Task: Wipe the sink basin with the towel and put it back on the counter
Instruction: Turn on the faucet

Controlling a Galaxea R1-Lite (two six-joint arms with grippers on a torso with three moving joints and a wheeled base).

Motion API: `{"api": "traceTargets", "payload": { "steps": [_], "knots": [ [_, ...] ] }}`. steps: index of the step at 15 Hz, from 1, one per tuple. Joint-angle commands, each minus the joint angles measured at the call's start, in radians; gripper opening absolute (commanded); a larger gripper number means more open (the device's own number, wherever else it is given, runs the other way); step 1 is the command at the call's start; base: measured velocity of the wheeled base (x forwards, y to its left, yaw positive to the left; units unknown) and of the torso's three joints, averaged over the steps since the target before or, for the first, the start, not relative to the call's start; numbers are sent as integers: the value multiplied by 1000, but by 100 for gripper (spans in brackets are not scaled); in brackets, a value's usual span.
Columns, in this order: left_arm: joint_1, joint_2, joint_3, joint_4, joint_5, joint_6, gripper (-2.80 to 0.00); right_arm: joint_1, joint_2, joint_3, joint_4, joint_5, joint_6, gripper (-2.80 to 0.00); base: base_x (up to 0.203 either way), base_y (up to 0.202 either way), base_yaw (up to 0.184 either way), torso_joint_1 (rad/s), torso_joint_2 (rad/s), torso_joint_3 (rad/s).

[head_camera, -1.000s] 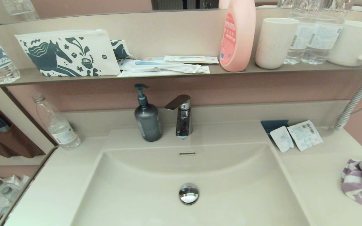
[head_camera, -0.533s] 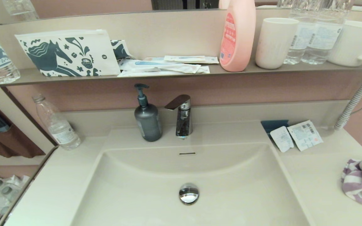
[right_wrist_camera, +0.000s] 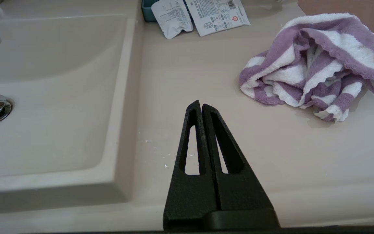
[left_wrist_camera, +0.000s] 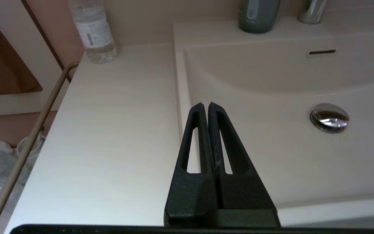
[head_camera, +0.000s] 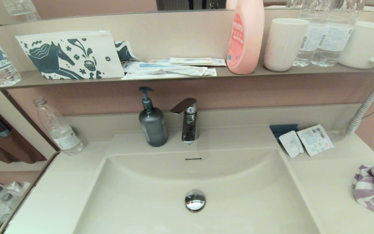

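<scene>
Towel (right_wrist_camera: 317, 66): purple-and-white striped, is being kept in a crumpled heap on the counter (right_wrist_camera: 206, 81), toward its right edge and well apart from the sink basin (head_camera: 161, 182). Judged not yet picked up; no gripper is touching it.

Sink basin: is being left bare, its chrome drain plug (head_camera: 195, 200) seated at the centre and the overflow slot (head_camera: 193, 159) in the back wall. Wiping judged not yet begun.

Right gripper (right_wrist_camera: 201, 104): is being held above the counter's front edge, between basin rim and towel, fingers pressed together and grasping nothing. Placement judged as a ready post for reaching the towel, which lies ahead of it; the fingers would need parting first.

Left gripper (left_wrist_camera: 205, 106): is being held over the basin's left rim at the front, fingers likewise pressed together, empty. Judged parked clear of the working side.

Sachets (head_camera: 305, 141): two, are being kept flat against a blue tray (head_camera: 282, 129) at the counter's back edge, right of the basin.

Soap dispenser (head_camera: 152, 122) and faucet (head_camera: 188, 120): are being kept at the basin's back edge, clear of the wiping area.
</scene>
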Motion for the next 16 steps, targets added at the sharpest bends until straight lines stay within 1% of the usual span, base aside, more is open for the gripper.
{"api": "traceTargets", "payload": {
  "steps": [1,3,6,8,12,14,16],
  "knots": [
    [0,1,-36,5,-2,-1,-280,0,0,0,0,0,0,-280,0,0,0,0,0,0],
    [0,47,-114,20,-21,-1,-280,0,0,0,1,0,0,-280,0,0,0,0,0,0],
    [-1,192,-220,17,-49,-5,-280,0,0,0,1,0,0,-280,0,0,0,0,0,0],
    [0,304,-269,15,-115,-8,-280,0,0,0,1,0,0,-280,0,0,0,0,0,0],
    [-1,519,-327,-4,-208,-14,-280,0,0,0,1,0,0,-280,0,0,0,0,0,0],
    [-6,638,-348,-57,-248,-27,-280,0,0,0,1,0,0,-280,0,0,0,0,0,0],
    [-34,751,-352,-155,-269,-43,-280,0,0,0,1,0,0,-280,0,0,0,0,0,0]
  ]
}}
